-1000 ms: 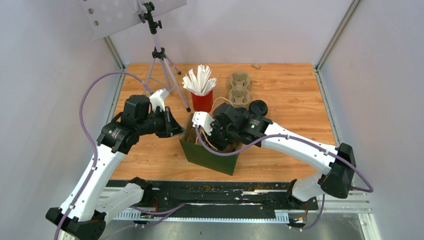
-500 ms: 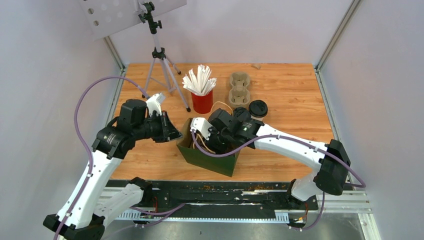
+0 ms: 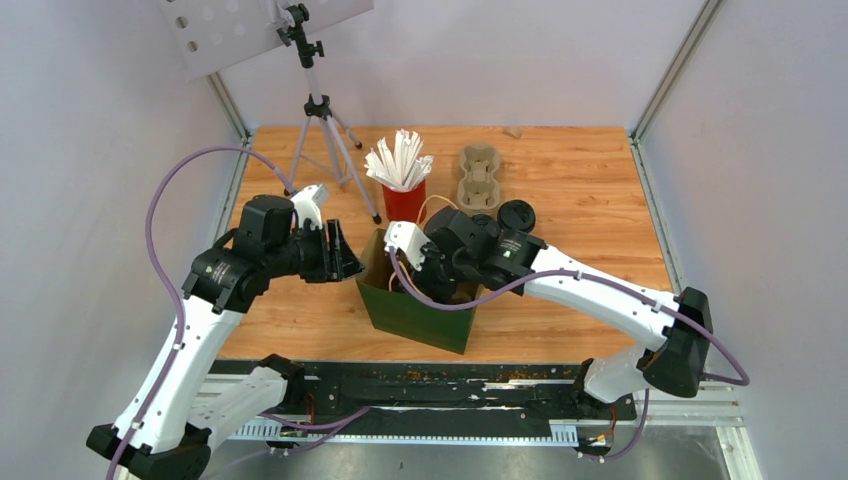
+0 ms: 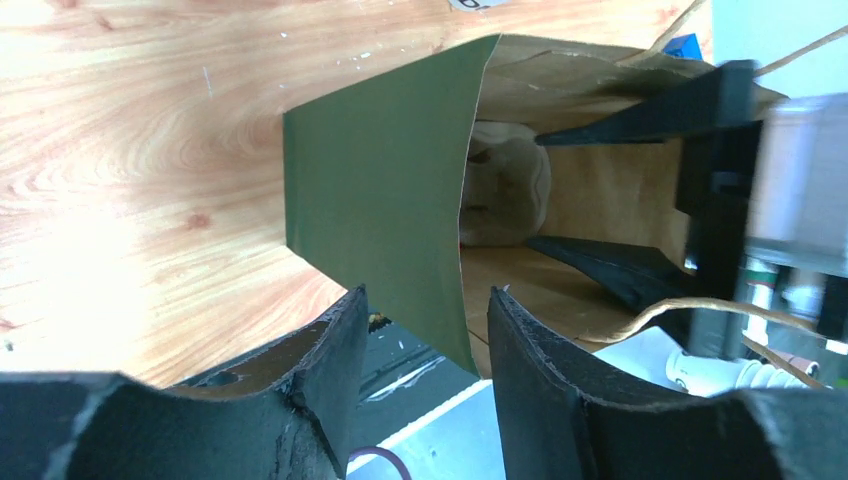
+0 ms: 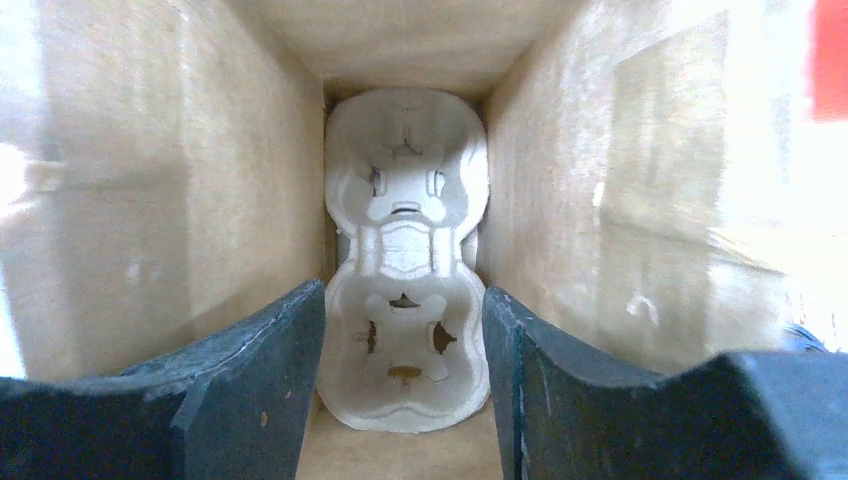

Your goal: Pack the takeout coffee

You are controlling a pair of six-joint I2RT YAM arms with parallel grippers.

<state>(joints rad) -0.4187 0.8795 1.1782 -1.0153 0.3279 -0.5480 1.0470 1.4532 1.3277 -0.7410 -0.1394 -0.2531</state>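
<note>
You are early in the packing. The green paper bag (image 3: pixel 415 315) stands open on the worktop (image 3: pixel 590 170), and one pulp tray (image 5: pixel 405 190) lies flat on its bottom. No coffee is in the bag yet.

Your right tool (image 5: pixel 403 290) reaches down inside the bag with its fingers apart and nothing between them; the tray sits below them. Your left tool (image 4: pixel 426 295) is at the bag's left wall, fingers apart, with the wall's edge standing in the gap and not pinched.

The takeout coffee (image 3: pixel 516 216) stands on the worktop just behind your right arm, outside the bag, with its black lids on. The cups have yet to be seated in the tray.

By count:
- one bag
- two pulp trays, one in the bag and a spare tray (image 3: pixel 478 178) at the back
- one red cup of straws (image 3: pixel 404 203)
- two lidded coffee cups that you can see; the arm partly hides one
</note>
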